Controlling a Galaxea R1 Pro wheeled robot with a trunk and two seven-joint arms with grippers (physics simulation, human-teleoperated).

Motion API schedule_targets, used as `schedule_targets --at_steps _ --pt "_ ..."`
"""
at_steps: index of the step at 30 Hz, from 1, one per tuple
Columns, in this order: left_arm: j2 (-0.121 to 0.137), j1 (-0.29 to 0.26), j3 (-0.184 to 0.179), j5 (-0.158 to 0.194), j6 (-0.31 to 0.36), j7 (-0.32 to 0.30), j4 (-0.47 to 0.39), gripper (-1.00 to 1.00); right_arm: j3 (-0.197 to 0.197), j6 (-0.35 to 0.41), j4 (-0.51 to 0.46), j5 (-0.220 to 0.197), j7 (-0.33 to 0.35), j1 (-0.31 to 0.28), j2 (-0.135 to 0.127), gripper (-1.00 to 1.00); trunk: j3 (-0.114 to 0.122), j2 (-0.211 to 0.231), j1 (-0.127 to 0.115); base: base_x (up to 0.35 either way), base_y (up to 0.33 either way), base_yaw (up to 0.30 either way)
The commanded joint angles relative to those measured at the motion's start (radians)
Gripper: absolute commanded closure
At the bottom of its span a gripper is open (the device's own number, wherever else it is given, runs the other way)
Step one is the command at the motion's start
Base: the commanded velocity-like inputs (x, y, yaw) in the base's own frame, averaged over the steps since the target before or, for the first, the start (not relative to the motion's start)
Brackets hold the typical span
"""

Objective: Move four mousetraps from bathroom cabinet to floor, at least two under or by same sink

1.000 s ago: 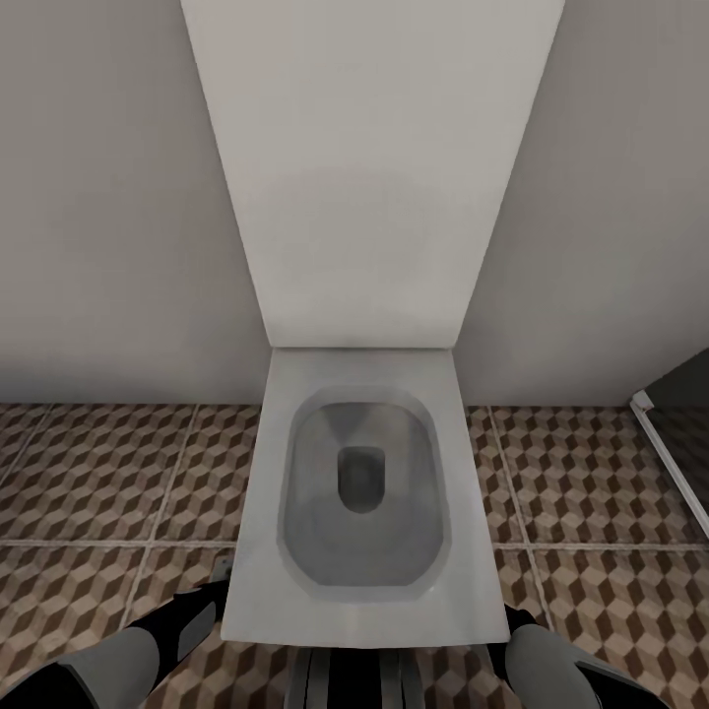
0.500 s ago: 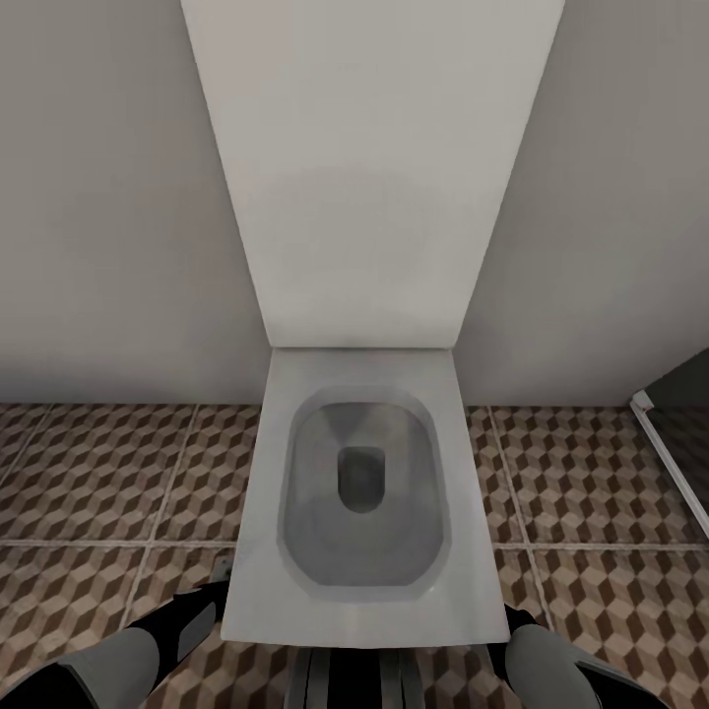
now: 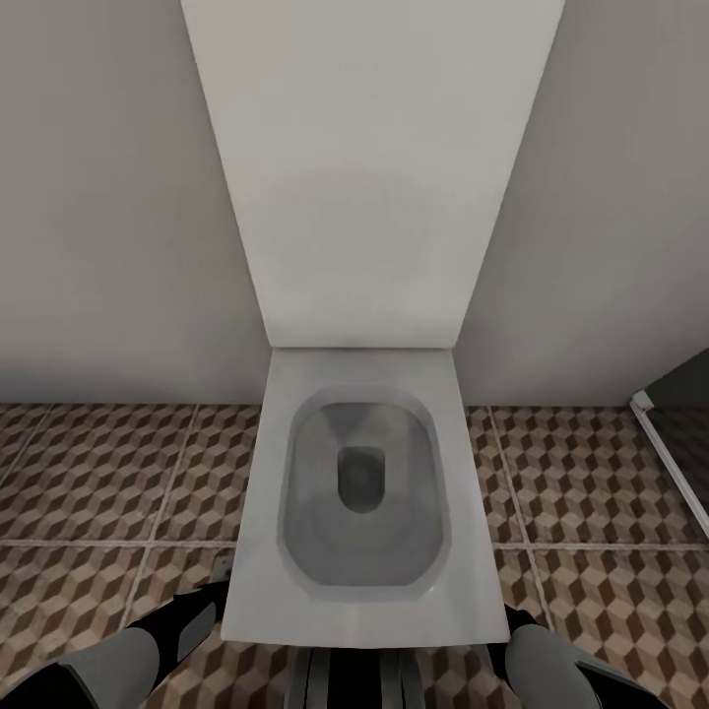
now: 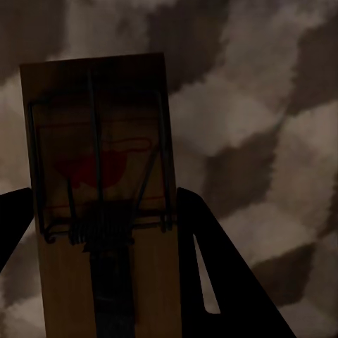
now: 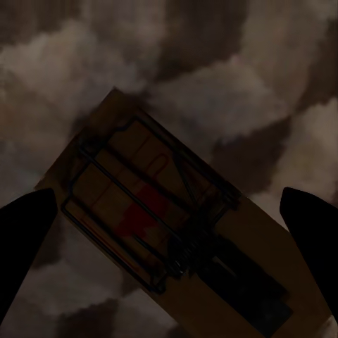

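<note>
While the robot faces a toilet (image 3: 359,492) on the tiled floor (image 3: 98,473), its left gripper (image 4: 98,274) seems clamped on one mousetrap (image 4: 98,176), whereas the right gripper (image 5: 169,260) stands apart around another mousetrap (image 5: 162,232), seemingly for floor placement.

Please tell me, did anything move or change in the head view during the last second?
Nothing visibly changed. The toilet, the floor and both arms sit exactly as before, so the camera did not move either.
</note>
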Motion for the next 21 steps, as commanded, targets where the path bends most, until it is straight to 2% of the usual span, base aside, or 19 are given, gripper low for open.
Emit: schedule_targets --at_steps 1,10,15,21 --pt "0.001 0.000 -0.004 0.004 0.005 -0.002 -0.001 1.00 -0.002 0.005 -0.002 0.011 -0.002 0.000 0.002 1.00 0.000 0.000 0.000 0.000 0.000 0.000" --pt "0.001 -0.001 -0.005 0.003 0.005 -0.002 -0.001 1.00 -0.006 0.004 -0.004 0.009 -0.002 0.000 -0.016 1.00 0.000 0.000 0.000 0.000 0.000 0.000" --pt "0.001 -0.001 -0.005 0.003 0.005 -0.002 -0.001 1.00 -0.011 0.004 -0.004 0.008 -0.002 0.000 -0.039 1.00 0.000 0.000 0.000 0.000 0.000 0.000" --pt "0.001 0.000 -0.005 0.003 0.004 -0.002 -0.001 1.00 -0.012 0.003 -0.005 0.008 -0.002 0.000 -0.044 1.00 0.000 0.000 0.000 0.000 0.000 0.000"
